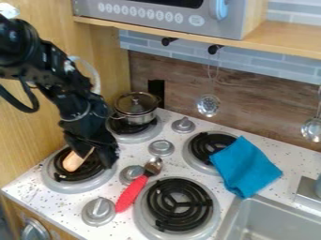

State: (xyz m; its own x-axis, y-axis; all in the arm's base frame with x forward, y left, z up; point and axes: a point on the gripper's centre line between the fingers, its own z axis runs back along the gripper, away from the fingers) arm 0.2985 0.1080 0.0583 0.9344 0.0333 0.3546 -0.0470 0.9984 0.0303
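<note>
Gripper (95, 157), black and singular, hangs at the left of the frame over the front-left burner (81, 174), its arm coming in from the upper left. Beside its lower end lies one tan, rounded, elongated piece (74, 160), tilted above the coil; whether the jaws are clenched on it or released, I cannot tell.

Four burners with black coils sit in silver rings: the one under the gripper, one at left of centre beneath a pot, one right of centre, and one at the bottom centre. Four silver knobs (98, 211) run in a slanting row between them, and a fifth round silver fitting (35, 230) is on the wooden front at the lower left corner. One steel pot (137, 117) with one glass lid (136, 102) stands upright on its burner. One spoon (132, 191) with a red handle and a metal bowl lies slantwise near the bottom centre, its bowl end beside a knob. One blue cloth (246, 167) lies at the right, partly over the right-of-centre burner and reaching the edge of the grey sink (226, 227).

The counter (175, 164) is white with dark speckles. Behind it, a brown wood-grain panel (254, 105) meets grey-blue tiles (249, 59). Two metal utensils (207, 105) hang at the right, and two dark hooks (215, 48) show under a pale wooden shelf (289, 41). One grey toy microwave (150, 15) with a blue handle sits at the top.
</note>
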